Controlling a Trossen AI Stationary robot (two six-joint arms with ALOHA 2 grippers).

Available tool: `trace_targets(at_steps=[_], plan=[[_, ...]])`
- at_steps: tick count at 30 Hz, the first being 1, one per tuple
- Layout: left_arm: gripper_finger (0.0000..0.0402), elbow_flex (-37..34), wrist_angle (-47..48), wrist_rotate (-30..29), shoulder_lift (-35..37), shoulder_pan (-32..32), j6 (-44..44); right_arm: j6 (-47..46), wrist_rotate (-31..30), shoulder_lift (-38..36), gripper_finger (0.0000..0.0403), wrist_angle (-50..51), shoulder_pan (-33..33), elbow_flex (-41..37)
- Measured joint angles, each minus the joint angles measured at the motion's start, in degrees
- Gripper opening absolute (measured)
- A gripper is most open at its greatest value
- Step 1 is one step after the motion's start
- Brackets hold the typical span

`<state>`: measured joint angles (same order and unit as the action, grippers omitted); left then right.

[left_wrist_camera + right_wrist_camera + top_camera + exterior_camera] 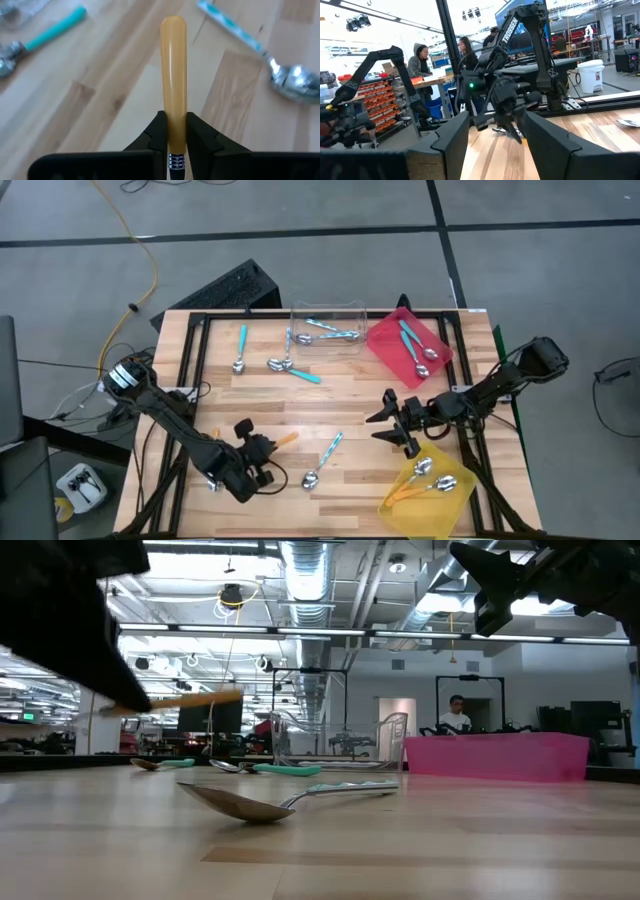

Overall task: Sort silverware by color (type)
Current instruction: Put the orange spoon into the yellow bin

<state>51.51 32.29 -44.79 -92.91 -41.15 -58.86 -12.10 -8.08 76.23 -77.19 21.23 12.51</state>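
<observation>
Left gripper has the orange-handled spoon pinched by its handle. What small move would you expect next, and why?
Probably a carry toward the yellow tray. The left gripper is shut on the orange-handled spoon, which the low view shows raised off the table. That tray already holds orange-handled spoons. The right gripper hovers open beside the tray, so the path may need care.

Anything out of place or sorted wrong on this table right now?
Nothing looks damaged or spilled. Unsorted spoons lie loose on the wood: two teal-handled ones and a light blue one near the clear tray, and another light blue one in front. The left tool holds an orange spoon by its handle; the right tool hangs open beside the yellow tray.
</observation>
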Motion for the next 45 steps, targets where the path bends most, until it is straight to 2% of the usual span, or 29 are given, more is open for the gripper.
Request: trace_targets(at_steps=[12,20,26,30,36,40,45], plan=[[0.0026,0.09,0.16,-7.99,10.49,0.0,10.06,0.75,0.02,-0.01,0.0217,0.04,-0.02,3.31],[0.0028,0.11,0.04,-10.1,14.94,0.0,14.81,1.54,0.02,-0.01,0.0217,0.26,-2.22,7.22],[0.0027,0.13,-0.41,-9.76,16.14,0.35,17.98,2.06,0.15,-0.01,0.0217,4.87,-5.79,11.27],[0.0027,0.13,-2.97,-9.07,16.12,0.37,21.49,2.1,0.48,-0.01,0.0217,13.99,-7.5,15.64],[0.0027,-0.52,-11.29,-4.07,16.71,1.46,30.42,5.08,0.68,-0.01,0.0217,25.9,-8.23,21.88],[0.0027,-1.08,-14.24,-0.85,18.08,3.03,35.53,7.99,1.36,-0.01,0.0217,27.88,-8.2,24.14],[0.0027,-1.16,-14.52,-0.47,20.3,4.32,37.78,8.11,4.59,-0.01,0.0217,28.02,-8.26,24.83]])
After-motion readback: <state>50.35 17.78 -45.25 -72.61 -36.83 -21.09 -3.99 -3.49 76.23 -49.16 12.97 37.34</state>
